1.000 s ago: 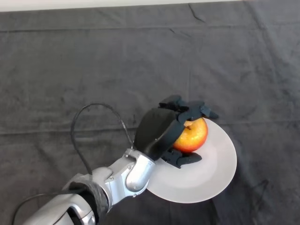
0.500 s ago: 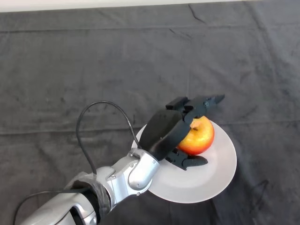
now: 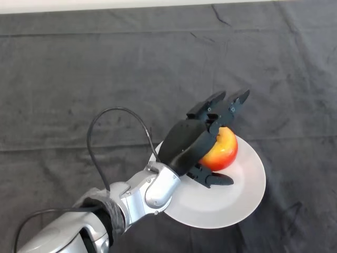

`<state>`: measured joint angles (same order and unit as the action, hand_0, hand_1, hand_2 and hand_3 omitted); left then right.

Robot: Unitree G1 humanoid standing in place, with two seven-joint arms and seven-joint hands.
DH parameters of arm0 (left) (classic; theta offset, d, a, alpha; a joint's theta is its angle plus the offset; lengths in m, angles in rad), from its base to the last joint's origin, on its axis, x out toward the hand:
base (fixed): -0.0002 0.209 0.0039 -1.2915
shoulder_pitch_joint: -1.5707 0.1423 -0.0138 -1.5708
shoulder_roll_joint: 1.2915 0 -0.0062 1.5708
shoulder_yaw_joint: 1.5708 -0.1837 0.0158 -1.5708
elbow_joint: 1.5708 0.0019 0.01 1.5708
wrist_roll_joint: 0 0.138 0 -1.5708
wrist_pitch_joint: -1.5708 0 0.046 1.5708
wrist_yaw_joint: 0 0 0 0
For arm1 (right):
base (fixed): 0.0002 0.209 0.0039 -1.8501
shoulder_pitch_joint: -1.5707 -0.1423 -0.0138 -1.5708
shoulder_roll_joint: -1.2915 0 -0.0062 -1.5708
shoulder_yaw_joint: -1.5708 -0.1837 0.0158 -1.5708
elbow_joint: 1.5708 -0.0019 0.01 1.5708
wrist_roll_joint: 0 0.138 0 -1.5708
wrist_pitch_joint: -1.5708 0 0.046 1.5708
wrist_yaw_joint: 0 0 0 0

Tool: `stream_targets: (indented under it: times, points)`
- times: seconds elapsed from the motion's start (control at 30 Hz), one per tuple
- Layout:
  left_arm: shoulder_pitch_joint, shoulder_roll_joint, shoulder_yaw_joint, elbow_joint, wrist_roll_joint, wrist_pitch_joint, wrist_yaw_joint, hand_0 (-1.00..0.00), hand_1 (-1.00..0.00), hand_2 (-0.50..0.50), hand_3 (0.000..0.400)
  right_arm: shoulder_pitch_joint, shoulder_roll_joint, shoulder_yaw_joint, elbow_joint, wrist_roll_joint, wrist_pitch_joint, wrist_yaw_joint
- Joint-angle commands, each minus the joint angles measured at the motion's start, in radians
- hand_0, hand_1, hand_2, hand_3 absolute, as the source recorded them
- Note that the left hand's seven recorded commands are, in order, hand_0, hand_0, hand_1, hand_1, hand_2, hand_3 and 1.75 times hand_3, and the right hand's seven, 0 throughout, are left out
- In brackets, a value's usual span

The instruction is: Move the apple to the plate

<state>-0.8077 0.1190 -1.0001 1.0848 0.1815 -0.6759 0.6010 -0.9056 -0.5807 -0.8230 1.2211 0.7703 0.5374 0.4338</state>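
A red and yellow apple [image 3: 221, 150] sits on a white round plate [image 3: 239, 195] at the lower right of the dark cloth. My left hand [image 3: 187, 142] is over the plate's left side, right beside the apple. Its fingers [image 3: 231, 105] are stretched out straight above the apple, up and to the right. Its thumb [image 3: 213, 179] lies straight below the apple over the plate. The hand is open around the apple and no longer grips it. The hand hides the apple's left side.
The table is covered with a dark grey cloth [image 3: 105, 79] with creases. Its far edge [image 3: 158, 5] runs along the top of the view. My silver-grey forearm [image 3: 137, 197] comes in from the lower left.
The fingers were curled over the apple a second ago and have straightened and lifted off it. The apple has settled on the plate.
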Motion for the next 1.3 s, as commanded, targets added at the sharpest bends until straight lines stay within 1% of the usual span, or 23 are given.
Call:
stream_targets:
  times: [0.03, 0.67, 1.0, 1.3]
  points:
    - [-0.03, 0.049, -0.013, 0.018, -0.001, -0.007, -0.019, 0.0, 0.0, 0.0, 0.0, 0.031, -0.022, -0.0059, 0.017, 0.0079, -0.006, 0.0042]
    - [-0.03, 0.12, 0.11, 0.083, -0.016, -0.087, -0.013, 0.0, 0.0, 0.0, 0.0, 0.031, -0.022, -0.0061, 0.017, 0.0077, -0.006, 0.0045]
    - [-0.021, 0.172, 0.188, 0.116, -0.019, -0.12, -0.014, 0.0, 0.0, 0.0, 0.0, 0.031, -0.022, -0.0062, 0.017, 0.0076, -0.006, 0.0045]
    - [-0.008, 0.224, 0.26, 0.141, -0.023, -0.137, -0.016, 0.0, 0.0, 0.0, 0.0, 0.03, -0.022, -0.0063, 0.017, 0.0075, -0.006, 0.0046]
